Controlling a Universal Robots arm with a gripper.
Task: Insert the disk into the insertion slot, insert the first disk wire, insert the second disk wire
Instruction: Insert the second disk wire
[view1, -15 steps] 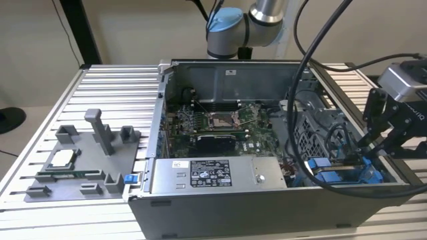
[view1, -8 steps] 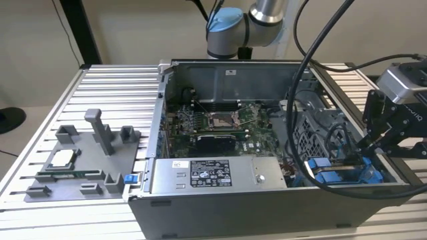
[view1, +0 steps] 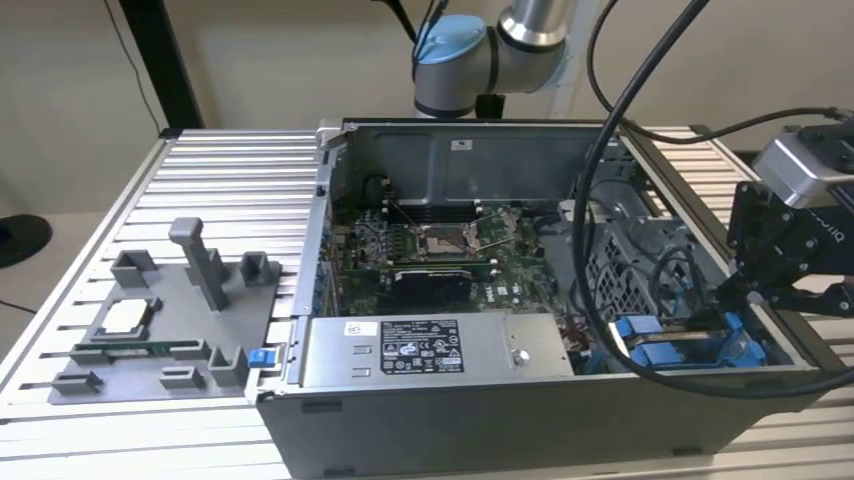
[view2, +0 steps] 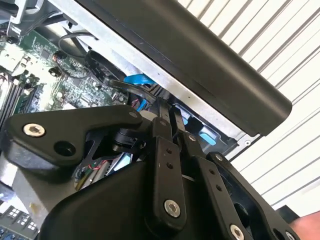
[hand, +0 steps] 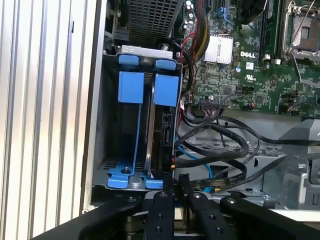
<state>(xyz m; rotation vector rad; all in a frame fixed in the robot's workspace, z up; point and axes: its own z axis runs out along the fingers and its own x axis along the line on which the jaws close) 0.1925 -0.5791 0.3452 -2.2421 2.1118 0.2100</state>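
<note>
Silver blue-framed hard disk (hand: 162, 135) seated in grey perforated-metal slot (hand: 109, 130); rigid, fragile, prob. best held by frame; black gripper (hand: 176, 184) near, fingers (hand: 161, 210) pressed together.

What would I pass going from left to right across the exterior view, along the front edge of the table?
Grey parts tray → grey power supply box → blue drive holders → tool.
</note>
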